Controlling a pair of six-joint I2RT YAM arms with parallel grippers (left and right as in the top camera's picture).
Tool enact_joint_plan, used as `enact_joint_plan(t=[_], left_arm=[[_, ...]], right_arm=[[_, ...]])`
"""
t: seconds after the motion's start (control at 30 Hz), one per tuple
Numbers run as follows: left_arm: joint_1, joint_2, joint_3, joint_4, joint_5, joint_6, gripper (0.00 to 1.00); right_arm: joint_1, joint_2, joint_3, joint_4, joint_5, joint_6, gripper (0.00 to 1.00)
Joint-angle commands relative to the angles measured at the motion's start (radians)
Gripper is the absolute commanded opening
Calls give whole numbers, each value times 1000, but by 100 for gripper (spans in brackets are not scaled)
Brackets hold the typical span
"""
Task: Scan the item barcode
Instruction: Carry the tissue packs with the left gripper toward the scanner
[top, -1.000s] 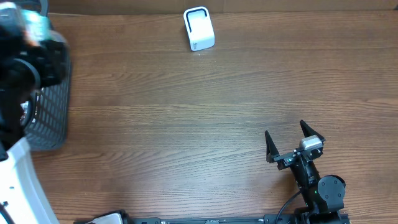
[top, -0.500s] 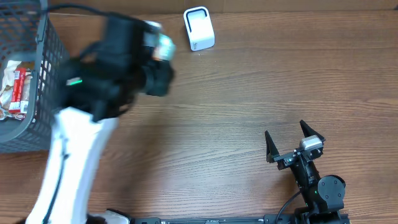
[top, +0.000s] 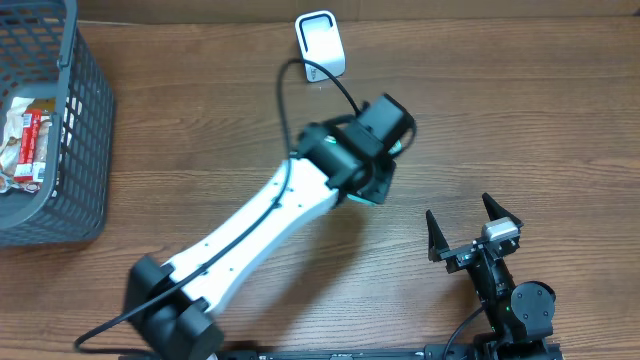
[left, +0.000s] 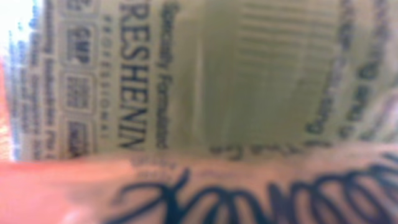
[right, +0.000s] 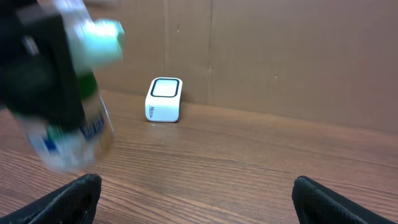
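Left wrist: bottle (left: 186, 74) label "RESHENIN" (blurred)

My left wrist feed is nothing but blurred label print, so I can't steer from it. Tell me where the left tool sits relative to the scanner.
Observer: In the overhead view, the left tool is on the robot's side of the white scanner, a little to its right and well apart from it.
Operator: Describe what it is gripping.
Observer: The right wrist view shows a bottle with a pale green cap, clamped in the tool.
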Motion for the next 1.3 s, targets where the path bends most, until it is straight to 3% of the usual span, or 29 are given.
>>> enact_joint_plan(t=[0.0, 0.27, 0.73, 1.03, 1.1, 1.27], left_arm=[[-40, 51, 2, 24, -21, -123, 42], [-80, 195, 2, 32, -20, -321, 42], [-99, 318, 2, 123, 52, -332, 42], [-99, 323, 2, 193, 58, -402, 42], [-100, 323, 2, 196, 58, -402, 47], [-99, 323, 2, 197, 58, -401, 82]], right_arm=[[-1, -8, -11, 4, 10, -4, 100], [-1, -8, -11, 4, 10, -4, 100], [-1, -8, -11, 4, 10, -4, 100], [-1, -8, -11, 4, 10, -4, 100], [-1, -8, -11, 4, 10, -5, 100], [-1, -8, -11, 4, 10, -4, 100]])
